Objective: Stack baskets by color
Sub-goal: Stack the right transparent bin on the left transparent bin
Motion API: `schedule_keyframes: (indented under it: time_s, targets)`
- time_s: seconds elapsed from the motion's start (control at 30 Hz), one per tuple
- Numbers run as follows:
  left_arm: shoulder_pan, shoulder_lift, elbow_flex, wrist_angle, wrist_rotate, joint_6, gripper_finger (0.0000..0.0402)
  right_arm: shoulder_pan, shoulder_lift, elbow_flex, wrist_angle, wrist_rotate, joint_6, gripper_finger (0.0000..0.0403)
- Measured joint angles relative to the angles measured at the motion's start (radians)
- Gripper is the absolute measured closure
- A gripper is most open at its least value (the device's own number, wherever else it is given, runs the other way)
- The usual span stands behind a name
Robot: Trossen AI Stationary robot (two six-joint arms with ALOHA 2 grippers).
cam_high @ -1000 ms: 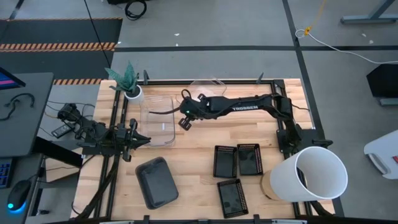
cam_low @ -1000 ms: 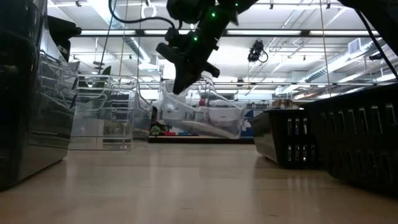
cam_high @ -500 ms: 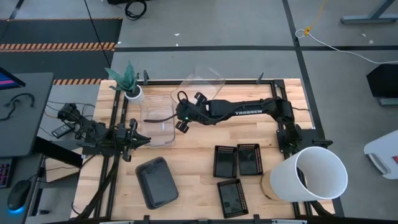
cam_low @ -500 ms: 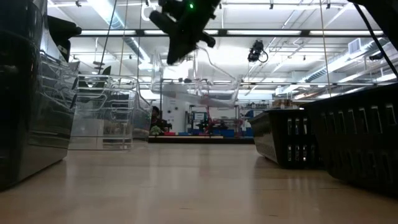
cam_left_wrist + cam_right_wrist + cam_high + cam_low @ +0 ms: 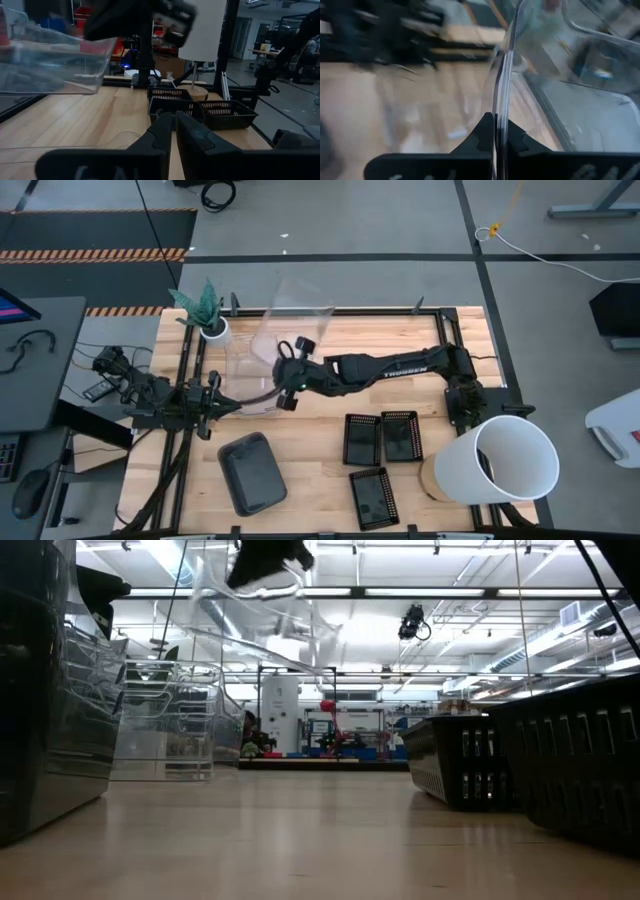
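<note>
My right gripper [image 5: 278,372] is shut on a clear basket [image 5: 295,305], which hangs high over the table's far left part and shows near the top of the low view [image 5: 270,620]. A second clear basket [image 5: 250,375] rests on its base on the table just below it. A smoky grey basket [image 5: 250,472] lies near the front edge. Three black mesh baskets [image 5: 380,438] sit at the right. My left gripper [image 5: 232,406] is shut and holds nothing, level at the table's left side. My right gripper pinches one side wall of the clear basket [image 5: 501,100] at its rim between the two fingers, the wall standing edge-on in the gap. The fingers come from the table's right, slanting down. The basket is lifted clear of the table and tilted.
A lamp with a big white shade stands at the front right corner. A small white plant pot [image 5: 212,328] stands at the far left corner. Bare wood lies in the middle of the table between the grey basket and the black mesh ones.
My right gripper has risen and swung toward the table's left edge, rolling as it went. The clear basket in it has gone from near the tabletop at the far edge to high above it and has tipped. It now hangs over the other clear basket.
</note>
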Motion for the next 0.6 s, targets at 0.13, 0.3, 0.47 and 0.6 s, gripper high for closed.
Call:
schedule_keyframes:
  time_s: [0.13, 0.3, 0.47, 0.6]
  targets:
    - [0.0, 0.0, 0.0, 0.0, 0.0, 0.0, 0.0367, 0.011, 0.0, 0.0, 0.088, -0.12, -0.099, 0.0397]
    - [0.0, 0.0, 0.0, 0.0, 0.0, 0.0, 0.0361, 0.01, 0.008, 0.001, 0.134, -0.233, -0.125, 0.0401]
    - [0.0, 0.0, 0.0, 0.0, 0.0, 0.0, 0.0365, 0.009, 0.028, 0.002, 0.165, -0.294, -0.15, 0.0402]
    - [0.0, 0.0, 0.0, 0.0, 0.0, 0.0, 0.037, 0.01, 0.053, 0.0, 0.207, -0.322, -0.166, 0.0402]
